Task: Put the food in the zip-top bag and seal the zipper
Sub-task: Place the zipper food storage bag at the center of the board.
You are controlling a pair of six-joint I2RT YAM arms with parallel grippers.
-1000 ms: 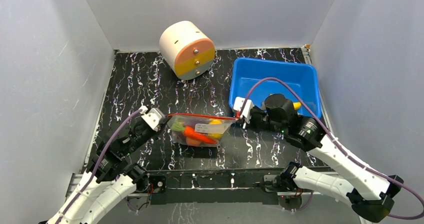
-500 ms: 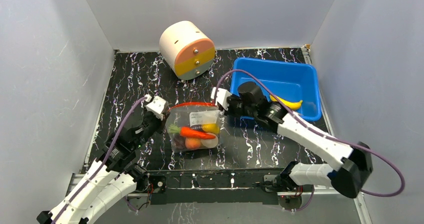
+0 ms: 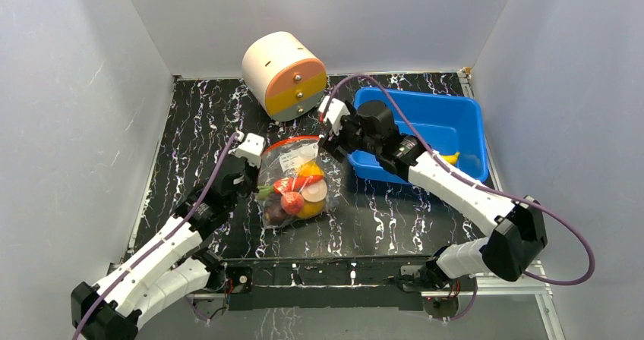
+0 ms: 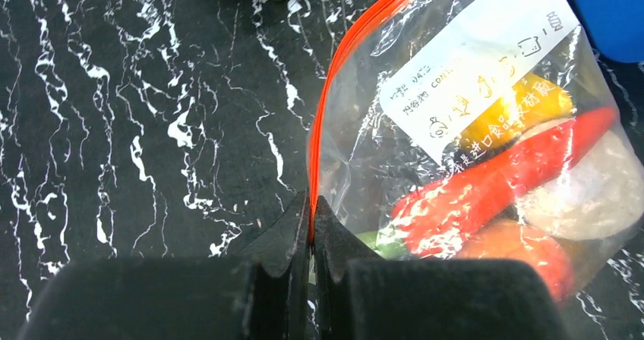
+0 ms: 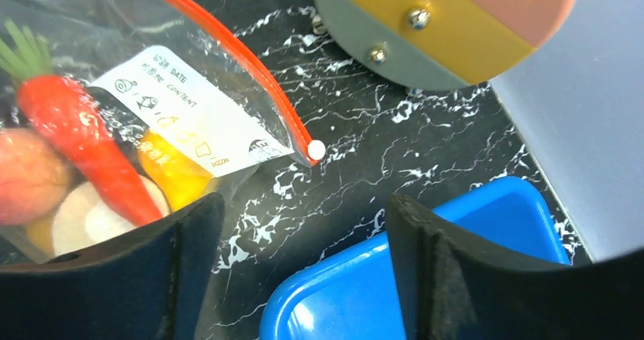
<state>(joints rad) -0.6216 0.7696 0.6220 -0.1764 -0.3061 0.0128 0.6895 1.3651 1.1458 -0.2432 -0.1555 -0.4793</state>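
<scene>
Jaws of the left gripper, nearest to us, were pressed shut on the zipper at the left corner of the mouth of the zip-top bag, which rested on the black marbled table between the two arms. We judged the bag soft, crinkly and slippery. Its thin clear film would fold and slide rather than hold a shape, so the stiffer red-orange strip at the mouth looked like the only sound place to take hold, as that gripper did. Inside we saw a carrot, a white round piece, a red round piece and a yellow piece bunched toward the bottom. We thought them light toys, but loose enough to roll and shift the weight if the bag were lifted by one corner. The strip read as one thin line along the length we could see, which suggested a sealed mouth, though we could not be sure. At its far end sat the small pale pull tab. Just short of it the right gripper stood wide open, holding nothing, the tab apart from both fingers. Beyond lay the blue bin, where a sliver of what we took for the banana showed past the arm. Farthest back stood the cream-and-orange cylinder.
</scene>
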